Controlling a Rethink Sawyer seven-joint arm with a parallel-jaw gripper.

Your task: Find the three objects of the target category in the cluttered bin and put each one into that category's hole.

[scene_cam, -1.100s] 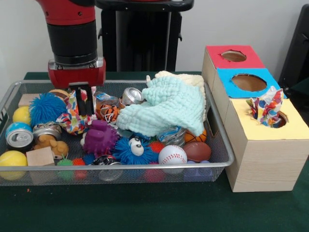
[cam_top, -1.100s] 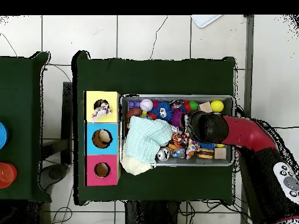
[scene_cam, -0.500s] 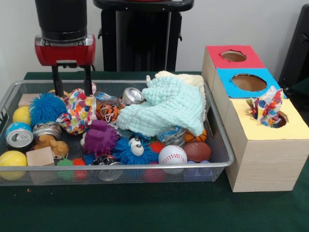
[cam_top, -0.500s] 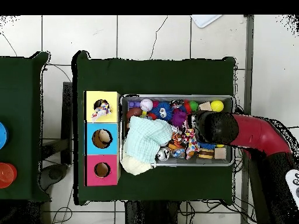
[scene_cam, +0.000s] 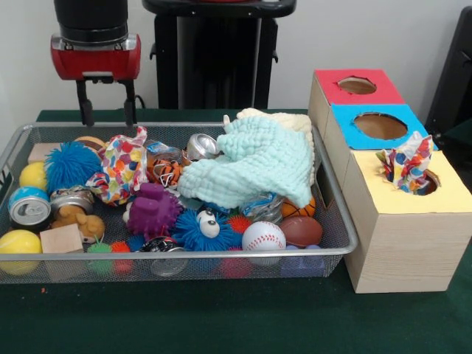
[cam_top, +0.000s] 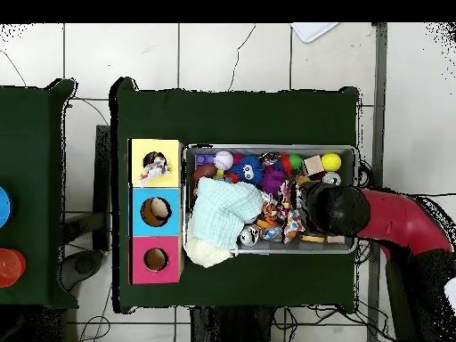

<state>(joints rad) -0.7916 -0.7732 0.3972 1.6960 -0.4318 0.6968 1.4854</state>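
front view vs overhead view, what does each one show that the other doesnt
Only the front view shows the claw open and empty above the bin's far rim, and the soda can, wood block and football low in the clutter. Only the overhead view shows the tiled floor and a second table beside this one; there the arm hides the claw. Both show the mint cloth, the baseball, and the patterned cloth sticking out of the yellow hole.

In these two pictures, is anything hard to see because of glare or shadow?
Front view: even light, no glare; things in the bin are clear. Overhead view: the arm covers the bin's end, and the small toys are too tiny to tell apart.
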